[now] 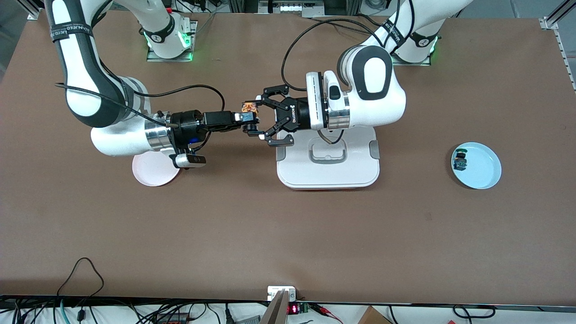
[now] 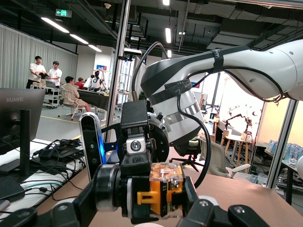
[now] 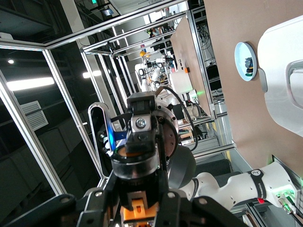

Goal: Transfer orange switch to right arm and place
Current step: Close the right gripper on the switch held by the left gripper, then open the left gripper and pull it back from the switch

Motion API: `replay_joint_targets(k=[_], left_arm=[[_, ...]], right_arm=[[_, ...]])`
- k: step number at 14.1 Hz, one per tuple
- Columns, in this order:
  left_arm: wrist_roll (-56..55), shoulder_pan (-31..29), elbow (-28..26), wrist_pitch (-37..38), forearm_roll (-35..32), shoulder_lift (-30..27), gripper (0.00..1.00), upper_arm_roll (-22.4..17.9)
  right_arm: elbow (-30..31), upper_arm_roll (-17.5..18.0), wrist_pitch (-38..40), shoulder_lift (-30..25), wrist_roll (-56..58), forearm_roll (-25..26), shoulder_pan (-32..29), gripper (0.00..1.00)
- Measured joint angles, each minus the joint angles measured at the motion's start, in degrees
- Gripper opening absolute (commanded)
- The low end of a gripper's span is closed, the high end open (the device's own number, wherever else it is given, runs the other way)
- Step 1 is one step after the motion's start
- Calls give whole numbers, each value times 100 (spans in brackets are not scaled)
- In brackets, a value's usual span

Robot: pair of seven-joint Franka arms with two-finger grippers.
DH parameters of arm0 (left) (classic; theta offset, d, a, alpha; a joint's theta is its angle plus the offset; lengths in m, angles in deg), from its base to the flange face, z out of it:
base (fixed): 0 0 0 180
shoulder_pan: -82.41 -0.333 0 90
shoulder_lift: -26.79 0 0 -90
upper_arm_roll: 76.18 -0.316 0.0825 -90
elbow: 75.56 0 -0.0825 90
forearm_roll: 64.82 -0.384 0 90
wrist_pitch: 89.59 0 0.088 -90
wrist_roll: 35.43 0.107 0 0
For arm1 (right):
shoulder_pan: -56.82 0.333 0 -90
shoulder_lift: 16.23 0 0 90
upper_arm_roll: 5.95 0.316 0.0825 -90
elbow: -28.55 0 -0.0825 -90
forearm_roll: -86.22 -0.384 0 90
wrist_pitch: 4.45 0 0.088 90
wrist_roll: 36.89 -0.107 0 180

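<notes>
Front view: the two grippers meet in the air over the bare brown surface (image 1: 288, 234), between the pink plate (image 1: 150, 173) and the white lidded box (image 1: 328, 159). The right gripper (image 1: 253, 120), slim and black, has its fingers closed on the orange switch (image 1: 249, 108). The left gripper (image 1: 269, 118), the wide linked claw, has its fingers closed on the switch too. A light blue plate (image 1: 483, 173) near the left arm's end of the surface carries a small dark part with a green top (image 1: 460, 161).

Left wrist view: the orange switch (image 2: 163, 189) sits close up, clamped by the right gripper (image 2: 142, 189), with the left gripper's dark fingers (image 2: 208, 213) also closed on it.

Right wrist view: the switch (image 3: 138, 208) shows between the right gripper's closed fingers (image 3: 123, 189), facing the left gripper's body (image 3: 142, 137).
</notes>
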Motion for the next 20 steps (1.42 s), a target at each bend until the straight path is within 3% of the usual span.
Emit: replay_joint_targets(k=[1,2,13,20], left_arm=[[-2,0,0,0,0,0,58,0],[-10,0,0,0,1,0,98,0],[-333,-41,57,16,2,0,100,2],[-423,-270,-20,585,2,15,100,-47]], right_arm=[[0,0,0,0,14,0,0,6],[0,0,0,0,17,0,0,6],[-8,-10,3,2,118,0,0,2],[-8,-69,14,-2,261,91,-229,2]])
